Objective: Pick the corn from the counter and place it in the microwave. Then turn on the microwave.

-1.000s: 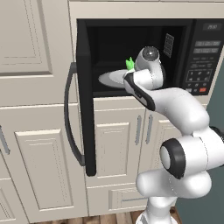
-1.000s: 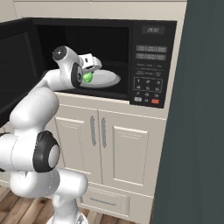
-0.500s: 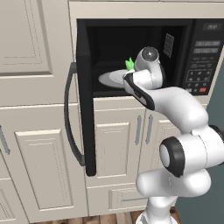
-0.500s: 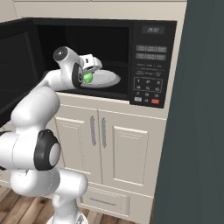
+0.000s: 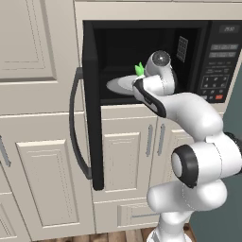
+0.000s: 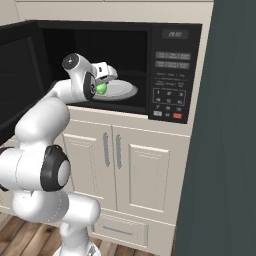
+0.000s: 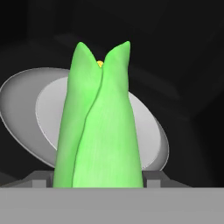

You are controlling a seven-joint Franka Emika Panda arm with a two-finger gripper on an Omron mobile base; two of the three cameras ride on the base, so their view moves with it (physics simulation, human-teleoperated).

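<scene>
The corn (image 7: 103, 131), bright green with pointed husk tips, stands between my fingertips. My gripper (image 7: 98, 179) is shut on it. In the base views the gripper (image 6: 106, 80) reaches into the open microwave (image 6: 170, 50) and holds the corn (image 6: 101, 89) just over the near part of the round grey plate (image 6: 122, 90). From the left, only the corn's leaf tips (image 5: 139, 69) show above the hand, over the plate (image 5: 118, 85). The microwave door (image 5: 90, 104) is swung wide open to the left. No counter shows.
The keypad with its red button (image 6: 177, 116) sits right of the cavity. The door's long curved handle (image 5: 74, 127) juts toward me on the left. Cream cabinet doors (image 6: 130, 170) lie below, and a dark wall panel (image 6: 230, 130) closes off the right.
</scene>
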